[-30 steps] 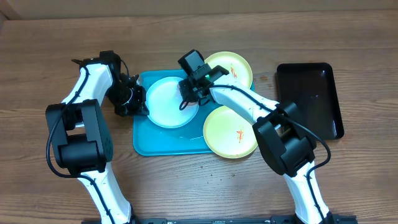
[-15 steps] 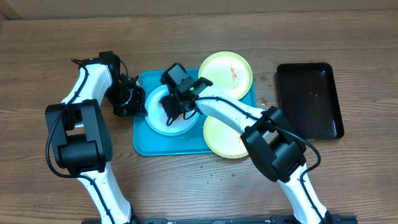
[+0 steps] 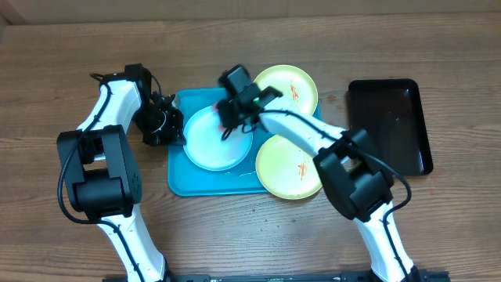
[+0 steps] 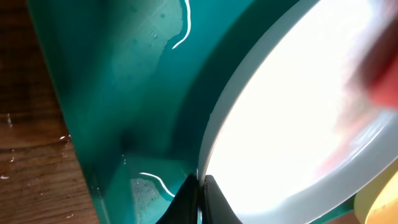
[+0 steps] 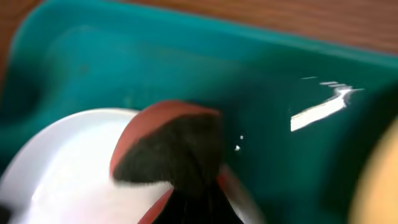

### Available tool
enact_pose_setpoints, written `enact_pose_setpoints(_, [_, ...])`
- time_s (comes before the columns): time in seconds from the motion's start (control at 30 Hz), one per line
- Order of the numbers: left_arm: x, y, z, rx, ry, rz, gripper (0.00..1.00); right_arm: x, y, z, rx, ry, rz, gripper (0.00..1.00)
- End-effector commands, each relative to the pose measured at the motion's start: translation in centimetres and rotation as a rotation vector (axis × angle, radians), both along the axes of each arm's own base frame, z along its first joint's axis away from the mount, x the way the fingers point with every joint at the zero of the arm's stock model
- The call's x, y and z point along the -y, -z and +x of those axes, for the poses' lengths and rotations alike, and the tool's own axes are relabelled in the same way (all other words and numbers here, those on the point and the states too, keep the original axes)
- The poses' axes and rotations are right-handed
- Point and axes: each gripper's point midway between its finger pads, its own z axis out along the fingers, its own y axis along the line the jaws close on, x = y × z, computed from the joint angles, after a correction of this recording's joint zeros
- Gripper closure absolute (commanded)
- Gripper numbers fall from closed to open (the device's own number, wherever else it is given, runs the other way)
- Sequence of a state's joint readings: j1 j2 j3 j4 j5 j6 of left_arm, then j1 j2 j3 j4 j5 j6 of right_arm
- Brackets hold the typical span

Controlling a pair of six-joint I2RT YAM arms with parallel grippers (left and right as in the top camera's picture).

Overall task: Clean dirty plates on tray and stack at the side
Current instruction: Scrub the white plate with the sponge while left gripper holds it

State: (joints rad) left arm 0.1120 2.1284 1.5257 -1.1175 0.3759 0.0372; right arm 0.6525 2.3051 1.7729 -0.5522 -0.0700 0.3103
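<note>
The pale blue-white plate (image 3: pixel 211 145) lies on the turquoise tray (image 3: pixel 207 186). My left gripper (image 3: pixel 179 130) is shut on the plate's left rim; in the left wrist view the jaws (image 4: pixel 200 188) pinch the rim of the plate (image 4: pixel 292 106) over the tray (image 4: pixel 124 93). My right gripper (image 3: pixel 232 117) is shut on a red sponge with a dark pad (image 5: pixel 166 146) and presses it on the plate (image 5: pixel 62 174) near its upper right edge. Two lime-green plates with orange smears lie at the tray's right: one at the back (image 3: pixel 288 86), one at the front (image 3: pixel 292 167).
A black rectangular tray (image 3: pixel 389 125) sits on the wooden table at the right. The front green plate overlaps the turquoise tray's right rim. The tray (image 5: pixel 155 62) looks wet, with bright glints.
My right gripper swept with the sponge left across the plate, then back to its upper right edge. The plate shifted slightly on the tray. The left gripper kept its hold.
</note>
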Motion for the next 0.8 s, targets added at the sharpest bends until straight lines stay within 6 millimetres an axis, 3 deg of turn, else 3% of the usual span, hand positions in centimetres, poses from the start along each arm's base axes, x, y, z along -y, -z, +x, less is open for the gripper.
enact_pose_setpoints(0.0, [0.3,-0.1,0.0,0.011,0.026,-0.020,0.96,2.5,0.8,1.5,0.030,0.074,-0.087,0.96])
enact_pose_setpoints(0.13, [0.3,-0.1,0.1,0.014,0.026,-0.019,0.96,2.6,1.0,1.2,0.015,0.071,-0.094,0.96])
enact_pose_setpoints(0.3, [0.3,-0.1,0.3,0.021,0.026,-0.018,0.96,-2.1,0.2,-1.1,-0.007,-0.084,0.037,0.96])
enact_pose_setpoints(0.47, [0.3,-0.1,0.5,0.026,0.016,-0.017,0.96,-5.5,0.3,-5.6,-0.102,-0.200,0.093,0.96])
enact_pose_setpoints(0.63, [0.3,-0.1,0.5,0.026,0.016,-0.017,0.96,-4.5,2.0,-10.3,-0.258,-0.208,-0.010,0.96])
enact_pose_setpoints(0.77, [0.2,-0.1,0.7,0.037,0.015,-0.016,0.96,-2.7,2.3,-11.1,-0.323,-0.186,-0.060,0.96])
